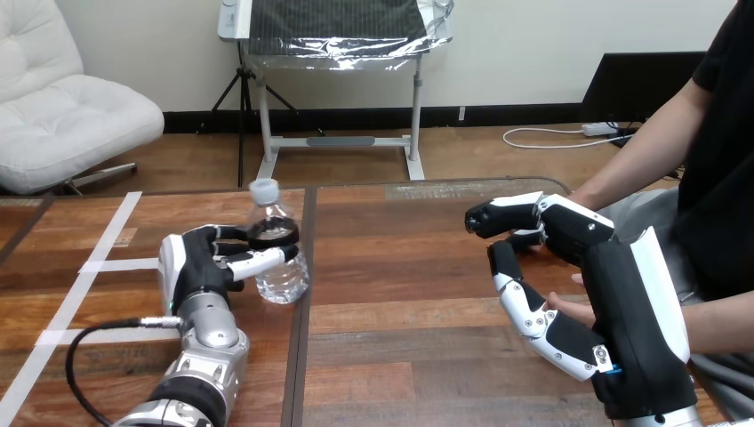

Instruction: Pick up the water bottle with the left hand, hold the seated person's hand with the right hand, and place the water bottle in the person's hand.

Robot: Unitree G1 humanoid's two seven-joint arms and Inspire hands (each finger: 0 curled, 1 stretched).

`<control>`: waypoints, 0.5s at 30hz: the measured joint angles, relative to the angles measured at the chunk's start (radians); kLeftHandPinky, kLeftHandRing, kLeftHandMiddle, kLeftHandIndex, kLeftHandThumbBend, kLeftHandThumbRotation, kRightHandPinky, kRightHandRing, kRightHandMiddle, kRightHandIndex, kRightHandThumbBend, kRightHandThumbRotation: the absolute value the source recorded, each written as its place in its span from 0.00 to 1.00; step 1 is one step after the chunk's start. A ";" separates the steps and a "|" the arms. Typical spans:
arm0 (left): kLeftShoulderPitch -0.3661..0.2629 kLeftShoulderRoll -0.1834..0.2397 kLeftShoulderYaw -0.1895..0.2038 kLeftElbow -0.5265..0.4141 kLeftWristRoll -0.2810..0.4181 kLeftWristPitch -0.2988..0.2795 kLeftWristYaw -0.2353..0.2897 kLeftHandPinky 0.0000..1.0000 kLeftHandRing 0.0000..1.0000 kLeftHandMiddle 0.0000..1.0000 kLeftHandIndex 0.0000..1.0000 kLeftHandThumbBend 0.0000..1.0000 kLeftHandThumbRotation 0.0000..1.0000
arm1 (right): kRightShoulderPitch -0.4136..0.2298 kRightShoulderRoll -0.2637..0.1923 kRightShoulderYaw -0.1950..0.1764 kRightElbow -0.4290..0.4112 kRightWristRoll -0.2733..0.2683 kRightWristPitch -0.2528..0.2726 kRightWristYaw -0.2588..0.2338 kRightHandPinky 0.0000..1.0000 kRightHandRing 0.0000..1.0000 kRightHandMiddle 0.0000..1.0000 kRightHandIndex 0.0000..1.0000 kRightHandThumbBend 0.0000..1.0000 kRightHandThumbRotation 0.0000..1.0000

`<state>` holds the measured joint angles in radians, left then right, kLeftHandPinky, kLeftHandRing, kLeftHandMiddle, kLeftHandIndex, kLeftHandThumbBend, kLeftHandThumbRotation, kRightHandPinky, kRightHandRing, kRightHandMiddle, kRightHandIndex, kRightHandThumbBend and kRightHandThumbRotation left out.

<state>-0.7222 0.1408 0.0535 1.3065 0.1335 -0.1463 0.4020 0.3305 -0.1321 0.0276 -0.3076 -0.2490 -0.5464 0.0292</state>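
- At the far left of the frame, strips of white tape (108, 228) lie across the wooden table (409, 285).
- The robot's left arm (212, 342) comes up from the bottom edge at lower left. It ends in the left hand (196, 267), which sits left of centre.
- That hand's fingers (258, 261) are curled round the water bottle (284, 276). One wraps its shoulder high up and another crosses its body lower down, so the grip is closing on the bottle.
- The water bottle is clear and stands upright with a white cap (264, 189) on top. It is just left of the dark seam (307, 267) between the two table boards, and its base looks to be on the wood.
- The two robot hands are well apart, with a stretch of table between them in the middle of the frame.
- The right hand (622, 294) is large at the lower right, raised over the table's right part with its white-shelled back towards the right edge.
- A bit of the person's hand (569, 309) shows right against the inner side of the right hand, and the rest is hidden behind it. From here I cannot tell whether the right hand is gripping it or only lies beside it.
- At the right edge, one forearm of the person (640, 147) slopes down from the upper right and goes behind the right hand. Another forearm (722, 325) comes in lower down.
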 measured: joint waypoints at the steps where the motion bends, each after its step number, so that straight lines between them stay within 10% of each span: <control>1: 0.000 0.000 -0.002 0.000 0.001 -0.001 -0.002 0.33 0.38 0.44 0.49 0.71 0.00 | 0.000 0.000 0.000 0.000 0.000 0.000 0.000 0.51 0.62 0.66 0.59 0.23 0.00; 15: 0.005 0.003 -0.036 0.000 0.037 -0.047 -0.017 0.35 0.40 0.46 0.50 0.70 0.00 | 0.002 0.002 -0.001 0.000 0.001 0.000 0.000 0.52 0.64 0.67 0.60 0.23 0.00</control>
<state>-0.7172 0.1442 0.0173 1.3066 0.1704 -0.1929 0.3849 0.3327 -0.1304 0.0261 -0.3076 -0.2483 -0.5463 0.0291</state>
